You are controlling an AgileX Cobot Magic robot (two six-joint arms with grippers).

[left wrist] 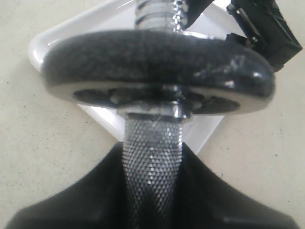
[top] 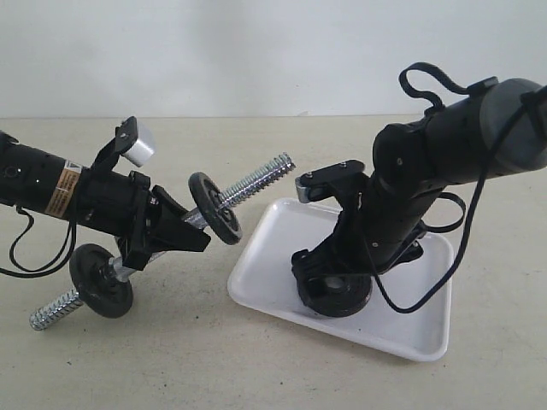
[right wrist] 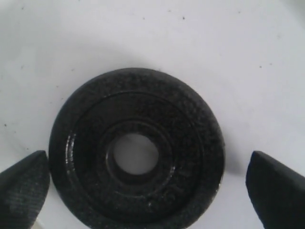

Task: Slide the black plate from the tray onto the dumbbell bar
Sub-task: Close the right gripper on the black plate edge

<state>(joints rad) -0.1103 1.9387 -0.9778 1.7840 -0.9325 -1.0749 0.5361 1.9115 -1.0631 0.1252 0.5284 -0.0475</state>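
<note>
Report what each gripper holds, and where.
Left gripper holds the dumbbell bar by its knurled middle. Right gripper holds nothing: open, straddling the black plate on the tray.

Orange label [top: 60,190], left arm [top: 26,175]: probably text, unreadable.

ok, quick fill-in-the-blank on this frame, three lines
1. The dumbbell bar in the left gripper carries ___ discs.
2. The black plate lies ___ in the tray.
3. The right gripper, straddling it, is ___.
Answers: two; flat; open.
</note>
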